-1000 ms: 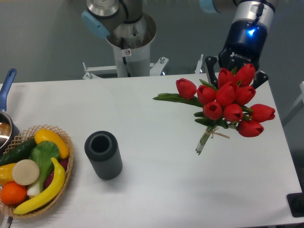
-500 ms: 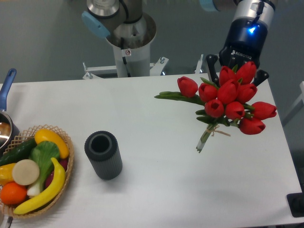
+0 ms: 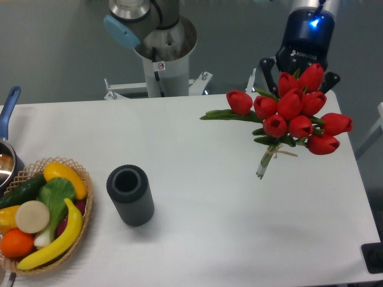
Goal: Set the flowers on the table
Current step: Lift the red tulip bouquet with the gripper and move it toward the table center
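The flowers [image 3: 297,112], a bunch of red tulips with green stems tied with thin string, hang tilted above the far right part of the white table [image 3: 215,233], their stem ends pointing down and left, clear of the surface. My gripper [image 3: 298,84] is right behind the blooms and shut on the flowers. Its fingertips are hidden by the tulips; only the black outer links show on either side.
A dark grey ribbed cylinder [image 3: 130,195] stands upright left of centre. A wicker basket [image 3: 89,200] of fruit and vegetables sits at the front left edge. A pot with a blue handle [image 3: 11,101] is at the left edge. The arm's base [image 3: 161,57] stands behind the table.
The gripper has moved up and slightly right with the flowers; the stem ends are now higher above the table. Nothing else has moved.
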Tool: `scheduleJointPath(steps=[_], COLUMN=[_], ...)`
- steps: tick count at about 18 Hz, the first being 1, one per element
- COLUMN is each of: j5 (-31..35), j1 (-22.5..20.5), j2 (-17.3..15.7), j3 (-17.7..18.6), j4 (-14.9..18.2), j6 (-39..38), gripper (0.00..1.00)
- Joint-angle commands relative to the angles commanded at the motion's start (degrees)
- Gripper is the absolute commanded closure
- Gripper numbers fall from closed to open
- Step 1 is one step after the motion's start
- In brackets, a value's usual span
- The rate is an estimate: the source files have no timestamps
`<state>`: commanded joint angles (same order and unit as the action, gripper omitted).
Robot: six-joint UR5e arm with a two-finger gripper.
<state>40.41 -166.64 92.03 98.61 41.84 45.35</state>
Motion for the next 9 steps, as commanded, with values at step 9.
scheduleJointPath(steps=[9], j5=[21.0], j1=[0.5], j2=[-2.7], j3=[8.0], j4=[0.4], j6=[11.5], gripper=[0.81])
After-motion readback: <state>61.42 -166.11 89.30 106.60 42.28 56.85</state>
